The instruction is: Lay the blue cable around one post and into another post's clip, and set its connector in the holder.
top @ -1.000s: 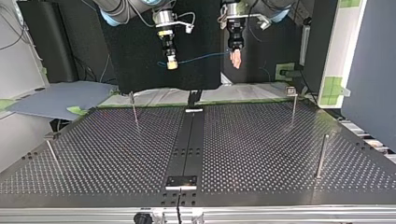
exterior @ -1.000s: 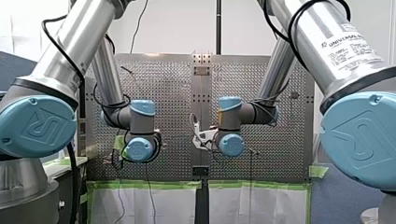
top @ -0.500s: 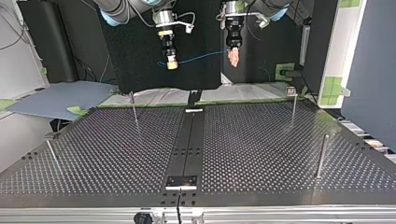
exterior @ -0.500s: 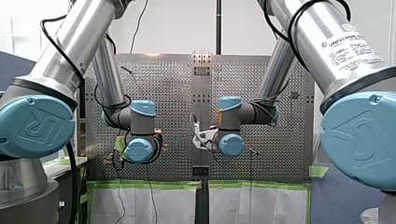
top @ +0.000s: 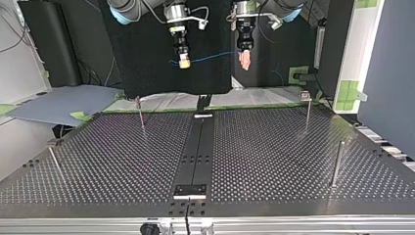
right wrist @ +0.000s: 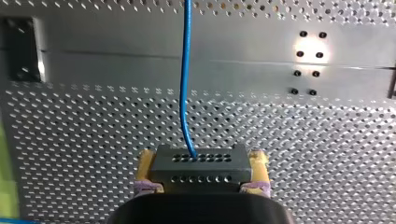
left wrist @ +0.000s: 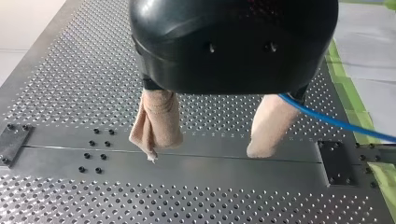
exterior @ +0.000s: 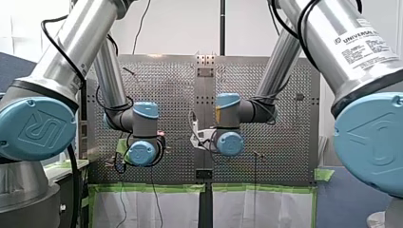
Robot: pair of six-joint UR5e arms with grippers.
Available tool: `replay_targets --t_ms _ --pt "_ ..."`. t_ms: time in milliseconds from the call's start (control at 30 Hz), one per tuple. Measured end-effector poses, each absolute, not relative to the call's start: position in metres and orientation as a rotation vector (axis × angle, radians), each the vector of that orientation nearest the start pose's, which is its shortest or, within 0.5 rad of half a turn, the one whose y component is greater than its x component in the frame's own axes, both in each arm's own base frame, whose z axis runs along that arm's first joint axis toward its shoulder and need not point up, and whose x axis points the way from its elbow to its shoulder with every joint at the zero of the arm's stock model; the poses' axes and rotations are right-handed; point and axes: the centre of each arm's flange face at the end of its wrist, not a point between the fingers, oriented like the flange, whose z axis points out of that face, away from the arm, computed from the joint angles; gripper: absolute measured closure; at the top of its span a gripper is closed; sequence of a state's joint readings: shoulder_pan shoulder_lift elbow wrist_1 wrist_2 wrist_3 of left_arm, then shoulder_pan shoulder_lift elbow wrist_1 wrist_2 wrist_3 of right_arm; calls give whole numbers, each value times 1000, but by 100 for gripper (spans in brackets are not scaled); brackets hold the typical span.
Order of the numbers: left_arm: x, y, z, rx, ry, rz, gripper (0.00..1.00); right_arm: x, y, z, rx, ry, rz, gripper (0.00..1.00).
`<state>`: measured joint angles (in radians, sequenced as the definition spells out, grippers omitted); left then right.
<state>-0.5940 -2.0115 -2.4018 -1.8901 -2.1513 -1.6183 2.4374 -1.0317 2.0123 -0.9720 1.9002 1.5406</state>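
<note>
In the top view both grippers hang high above the table's far edge. My right gripper (top: 184,62), with yellow pads, is shut on a dark grey connector (right wrist: 201,169) studded with small holes. The blue cable (right wrist: 185,70) leaves the connector's face and runs straight ahead of the gripper. In the top view the blue cable (top: 210,57) spans the gap across to my left gripper (top: 244,60). In the left wrist view my left gripper (left wrist: 204,154) stands open, its beige fingers (left wrist: 156,123) well apart; the cable (left wrist: 336,122) passes in front of one finger, not between them.
Thin metal posts (top: 141,112) (top: 307,108) (top: 337,164) (top: 55,162) stand on the perforated table (top: 274,161). A dark strip (top: 198,147) runs down its middle, with a black plate (top: 190,190) at the near end and another (top: 203,116) at the far end.
My right gripper, with the connector, has shifted toward my left gripper and slightly upward in the top view. My left gripper shifted a little earlier, then held still.
</note>
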Motion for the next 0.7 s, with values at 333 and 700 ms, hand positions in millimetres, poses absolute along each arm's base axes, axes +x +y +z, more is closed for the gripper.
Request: replay_targets --t_ms 333,700 --pt "269 -277 71 -18 1588 -39 0 466 -253 96 1633 -929 1498 100" --pt "265 -259 74 -65 1611 3 0 458 -252 93 1631 -942 1470 100"
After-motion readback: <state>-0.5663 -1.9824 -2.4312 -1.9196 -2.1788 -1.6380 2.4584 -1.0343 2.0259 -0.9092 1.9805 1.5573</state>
